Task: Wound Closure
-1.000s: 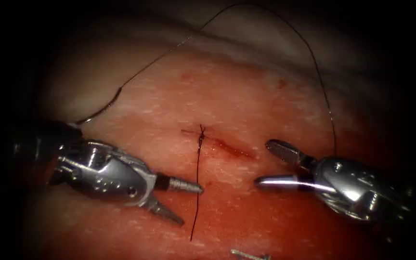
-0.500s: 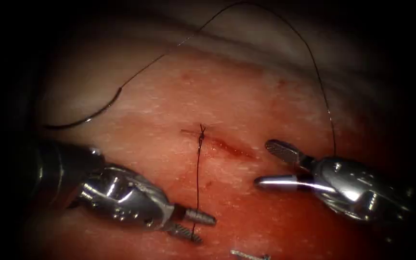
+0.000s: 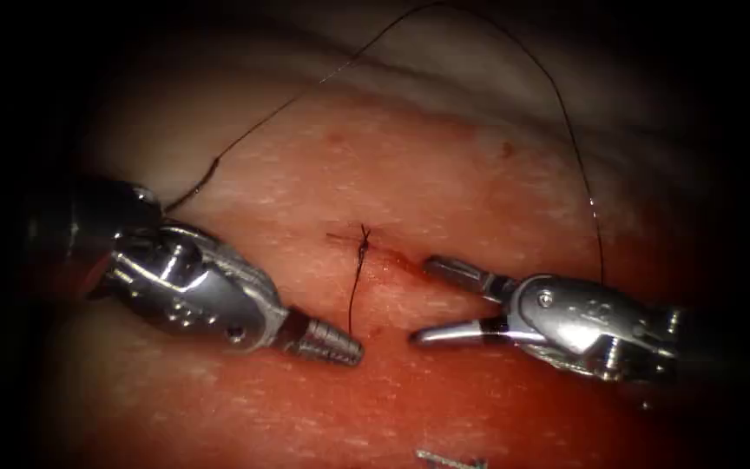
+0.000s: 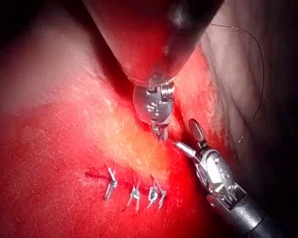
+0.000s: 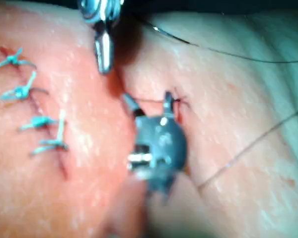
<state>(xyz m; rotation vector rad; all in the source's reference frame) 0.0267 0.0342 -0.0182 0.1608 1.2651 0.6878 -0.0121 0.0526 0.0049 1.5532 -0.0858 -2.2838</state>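
On the tissue (image 3: 444, 174) a knotted stitch (image 3: 363, 243) sits at the left end of the short cut (image 3: 414, 267), which holds red fluid. A dark thread tail (image 3: 353, 291) runs from the knot down to my left tool (image 3: 353, 350), whose jaws are shut on its end. My right tool (image 3: 423, 300) stands open just right of the knot, holding nothing. The curved needle (image 3: 193, 189) lies free on the tissue at the far left, partly behind the left tool, not in the tissue. Its long thread (image 3: 566, 130) arcs over the top to the right. The left tool (image 4: 160, 133) and right tool (image 5: 149, 106) are close together.
Several finished stitches (image 4: 134, 191) lie in a row on a neighbouring cut, seen also as knots (image 5: 32, 101). One stitch end (image 3: 449, 459) pokes in at the bottom edge of the endoscope view. Pale tissue rises behind the wound.
The left tool dipped to the thread tail's lower end, closed on it and lifted up and left. The right tool moved left toward the knot, still open.
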